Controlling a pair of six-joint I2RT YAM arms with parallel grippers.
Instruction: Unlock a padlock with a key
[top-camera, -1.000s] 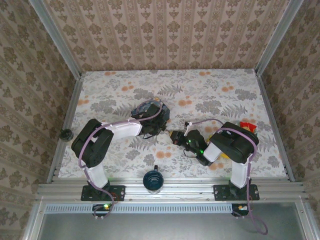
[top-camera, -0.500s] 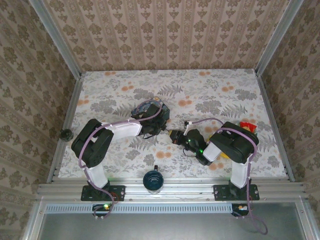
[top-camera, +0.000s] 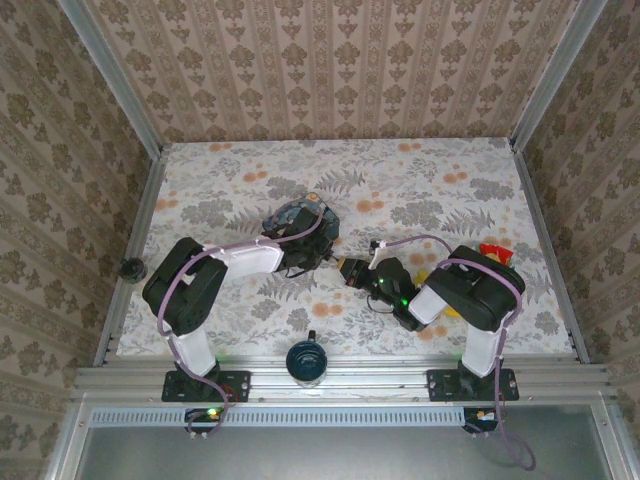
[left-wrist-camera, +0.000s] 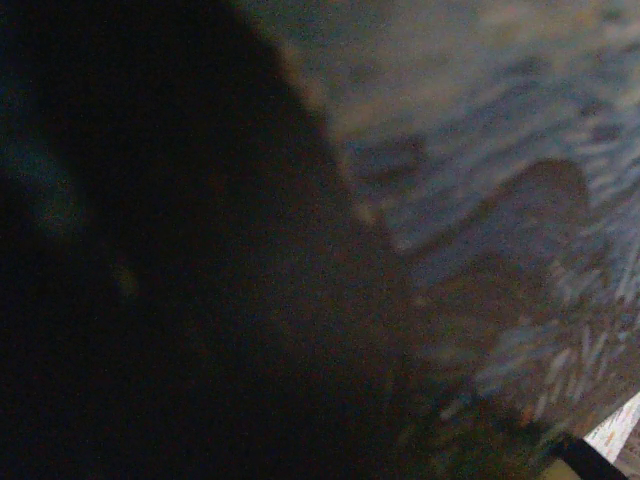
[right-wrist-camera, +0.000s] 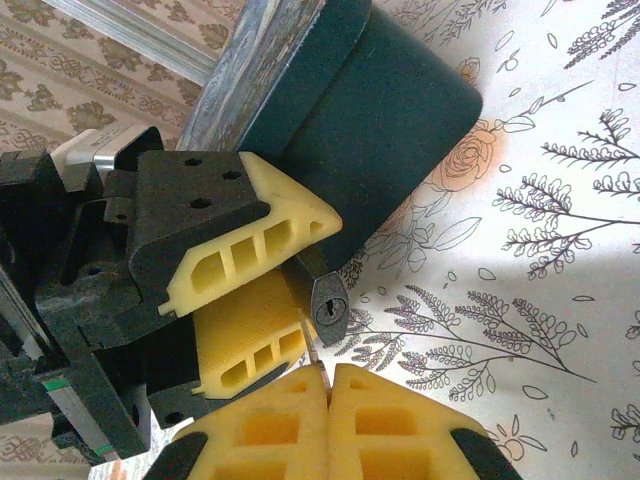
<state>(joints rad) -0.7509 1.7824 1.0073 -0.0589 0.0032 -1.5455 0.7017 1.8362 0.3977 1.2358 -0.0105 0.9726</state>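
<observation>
Padlock gripped in the narrowed left gripper, near the middle of the table, arm folded low and turned inward, right gripper pressed together on a thin key, tip just beside the padlock, blue printed box behind, contents hidden, left wrist view dark and blurred.

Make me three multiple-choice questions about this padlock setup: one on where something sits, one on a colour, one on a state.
1. Where is the mug?
A) near edge, between the arm bases
B) far left corner
C) far right corner

2. What colour are the right fingers?
A) red
B) yellow
C) white

3. Is the key in the padlock?
A) fully in
B) not in, keyhole empty
C) half in

Answers:
1 A, it stands by the front rail in the top view.
2 B, the right wrist view shows yellow pads.
3 B, the blade tip sits beside the open slot.
</observation>
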